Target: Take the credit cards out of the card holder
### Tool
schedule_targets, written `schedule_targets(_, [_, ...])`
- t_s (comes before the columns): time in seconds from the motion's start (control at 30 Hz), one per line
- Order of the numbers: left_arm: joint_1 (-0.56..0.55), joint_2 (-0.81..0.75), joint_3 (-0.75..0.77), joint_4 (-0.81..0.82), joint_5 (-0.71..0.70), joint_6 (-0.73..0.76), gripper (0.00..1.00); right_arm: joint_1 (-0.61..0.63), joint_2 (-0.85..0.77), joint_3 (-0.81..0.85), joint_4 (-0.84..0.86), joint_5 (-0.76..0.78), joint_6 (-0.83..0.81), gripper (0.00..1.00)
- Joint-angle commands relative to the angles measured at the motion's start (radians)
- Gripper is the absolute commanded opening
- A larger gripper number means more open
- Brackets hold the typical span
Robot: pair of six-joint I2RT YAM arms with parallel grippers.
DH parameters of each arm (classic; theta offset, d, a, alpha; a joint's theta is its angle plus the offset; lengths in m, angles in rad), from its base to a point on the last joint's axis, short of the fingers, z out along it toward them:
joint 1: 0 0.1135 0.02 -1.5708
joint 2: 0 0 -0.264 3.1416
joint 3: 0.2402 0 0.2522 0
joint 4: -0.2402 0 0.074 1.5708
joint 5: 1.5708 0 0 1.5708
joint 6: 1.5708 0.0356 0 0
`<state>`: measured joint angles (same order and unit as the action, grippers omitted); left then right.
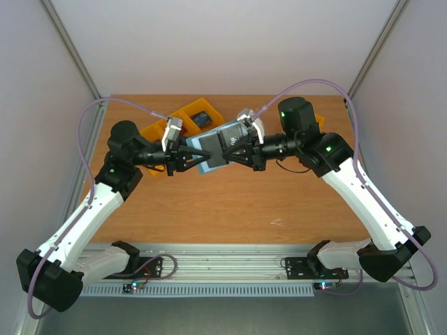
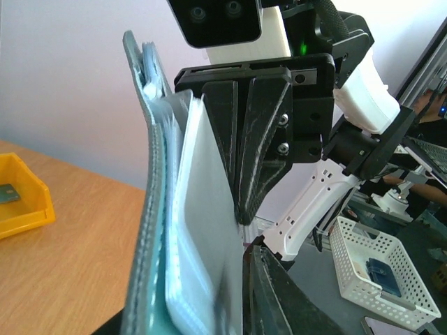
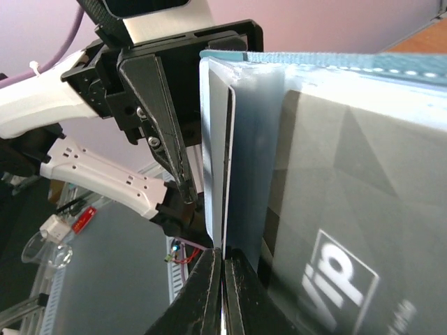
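The blue-teal card holder (image 1: 209,152) hangs in the air over the table's middle, between both arms. My left gripper (image 1: 192,155) grips it from the left. In the left wrist view the card holder (image 2: 150,209) stands edge-on between my left gripper's (image 2: 188,293) fingers. My right gripper (image 1: 227,150) comes in from the right. Its tips (image 3: 223,279) are shut on the edge of a thin pale credit card (image 3: 215,153) that stands out of a light blue pocket. A dark grey card marked VIP (image 3: 349,209) lies in the pocket beside it.
Orange bins (image 1: 202,115) stand at the back of the wooden table behind the grippers, one holding a small dark thing. Another orange bin (image 2: 21,195) shows at the right. A white mesh basket (image 2: 377,272) sits off the table.
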<state>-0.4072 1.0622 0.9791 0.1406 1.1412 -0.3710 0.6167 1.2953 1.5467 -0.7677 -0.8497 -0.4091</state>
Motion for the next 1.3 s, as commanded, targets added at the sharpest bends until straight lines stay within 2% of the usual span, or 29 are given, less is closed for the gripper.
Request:
schedule_targets(0.0, [-0.004,-0.024,-0.006,0.066,0.028,-0.008,0.24,-0.025,-0.04,-0.003,0.023,-0.006,-0.016,0.01])
schedule_targets(0.13, [-0.004,-0.025,-0.008,0.071,0.03,-0.011,0.23,-0.033,-0.044,0.002,0.017,0.002,-0.012,0.01])
schedule_targets(0.33, [-0.004,-0.024,-0.014,0.094,0.034,-0.019,0.02,-0.033,-0.029,0.01,0.024,-0.032,-0.004,0.01])
schedule_targets(0.37, [-0.004,-0.024,-0.015,0.095,0.034,-0.02,0.0,-0.033,-0.027,0.01,0.024,-0.036,-0.003,0.01])
schedule_targets(0.43, [-0.004,-0.024,-0.014,0.093,0.033,-0.022,0.0,-0.033,-0.023,0.011,0.02,-0.041,-0.005,0.01])
schedule_targets(0.63, [-0.004,-0.025,-0.016,0.094,0.033,-0.017,0.0,-0.046,-0.025,0.01,-0.005,-0.008,-0.017,0.12])
schedule_targets(0.83, [-0.004,-0.025,-0.019,0.105,0.04,-0.017,0.0,-0.053,-0.024,0.014,-0.027,0.094,-0.016,0.07])
schedule_targets(1.27, [-0.005,-0.017,-0.019,0.115,0.043,-0.017,0.0,-0.027,0.019,0.017,0.016,0.034,-0.016,0.08])
